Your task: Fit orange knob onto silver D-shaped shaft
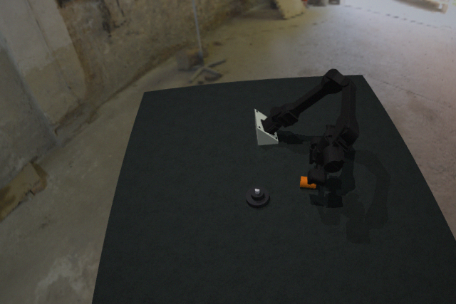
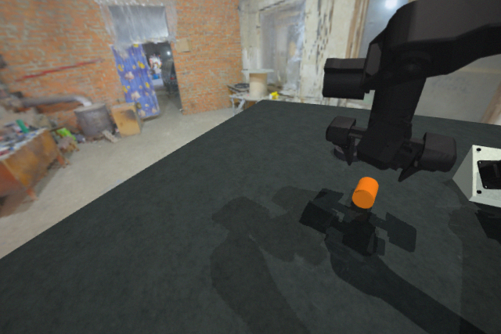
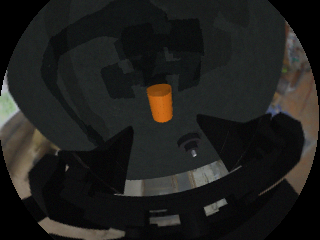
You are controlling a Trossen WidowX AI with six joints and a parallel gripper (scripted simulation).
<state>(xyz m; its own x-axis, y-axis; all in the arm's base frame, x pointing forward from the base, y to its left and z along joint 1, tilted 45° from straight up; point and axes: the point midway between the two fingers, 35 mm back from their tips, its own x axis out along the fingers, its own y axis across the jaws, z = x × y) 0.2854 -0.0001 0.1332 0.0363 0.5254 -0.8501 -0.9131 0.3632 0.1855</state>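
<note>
The orange knob point(image 1: 306, 181) point(image 2: 365, 192) point(image 3: 160, 103) is a short cylinder lying on its side on the dark table. Its hole does not show. My gripper point(image 2: 376, 169) point(image 3: 166, 123) hangs just above the knob with its fingers spread wide, and nothing is between them. In the top view the gripper point(image 1: 319, 181) covers the knob's right end. The round black pedestal point(image 1: 257, 199) point(image 3: 189, 141) with the silver shaft point(image 1: 256, 191) point(image 3: 193, 152) stands apart from the knob, to its left in the top view.
The arm's white base block point(image 1: 264, 133) point(image 2: 475, 174) stands on the table behind the knob. The arm's links arch over the table's right part. The table's edges drop to a concrete floor all round.
</note>
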